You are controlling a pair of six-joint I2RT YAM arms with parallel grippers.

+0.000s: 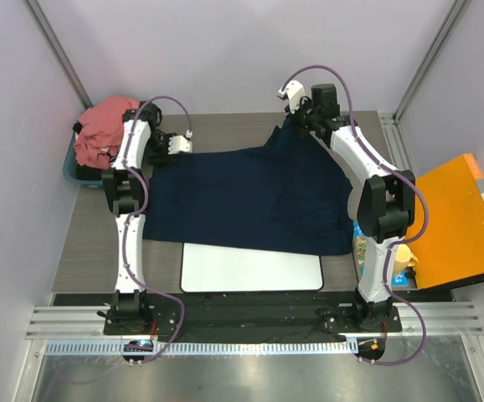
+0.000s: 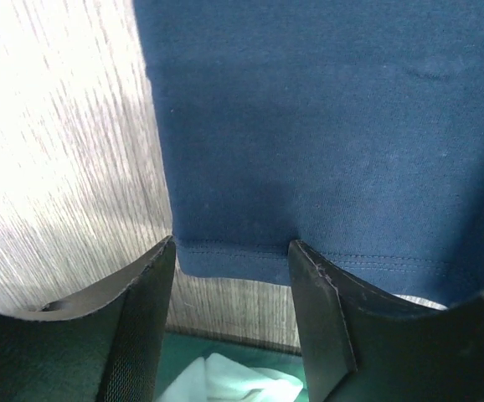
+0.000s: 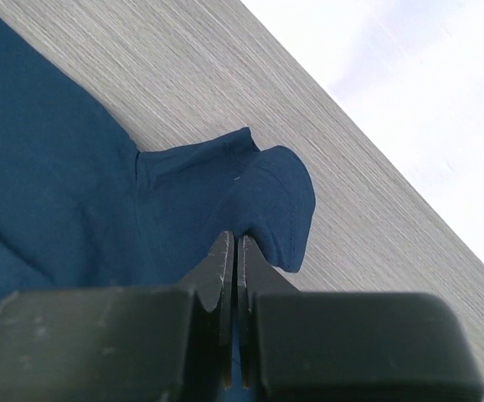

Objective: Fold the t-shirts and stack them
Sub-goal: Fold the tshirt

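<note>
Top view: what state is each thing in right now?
navy shirt: spread flat, far corner pinched and lifted.
pink shirt: crumpled heap, unfolded, far left.
left end effector: open, jaws either side of navy shirt's hem.
right end effector: shut on navy shirt.
white mat: flat, far edge under navy shirt.

Grey table (image 1: 91,243) (navy t-shirt (image 1: 259,197), white mat (image 1: 250,268))

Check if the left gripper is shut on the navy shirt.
No: the left gripper stands open, its fingers apart either side of the hem of the navy shirt.
</note>
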